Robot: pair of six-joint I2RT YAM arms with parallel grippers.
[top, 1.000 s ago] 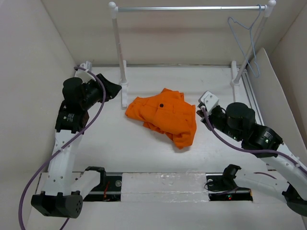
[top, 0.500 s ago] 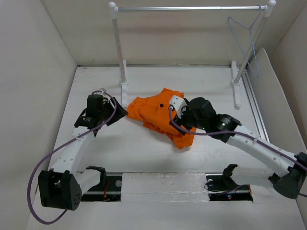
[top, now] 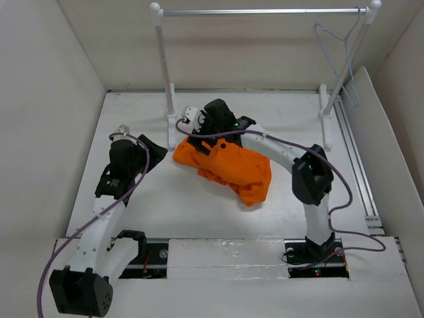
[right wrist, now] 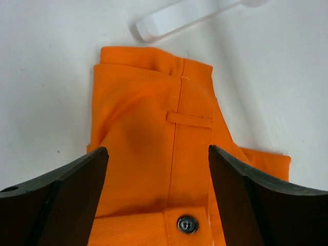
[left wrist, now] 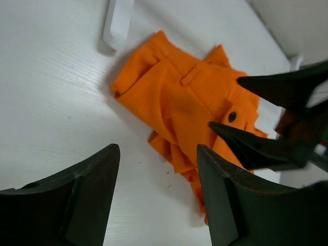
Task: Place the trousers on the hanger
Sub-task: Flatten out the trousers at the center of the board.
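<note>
The orange trousers lie crumpled on the white table, one end toward the rail's left post. My right gripper hovers over that end, open; in the right wrist view its fingers straddle the cloth above the dark button, not closed on it. My left gripper is open just left of the trousers, with bare table between its fingers; the trousers lie ahead of it. The pale wire hanger hangs at the rail's right end, far from both grippers.
A white-posted metal rail spans the back; its left post's foot stands right beside the trousers. White walls enclose the table on three sides. The right arm's elbow rises at the trousers' right side.
My right arm swung from the right side across to the trousers' left end and its jaws opened. My left gripper moved down and opened wider.
</note>
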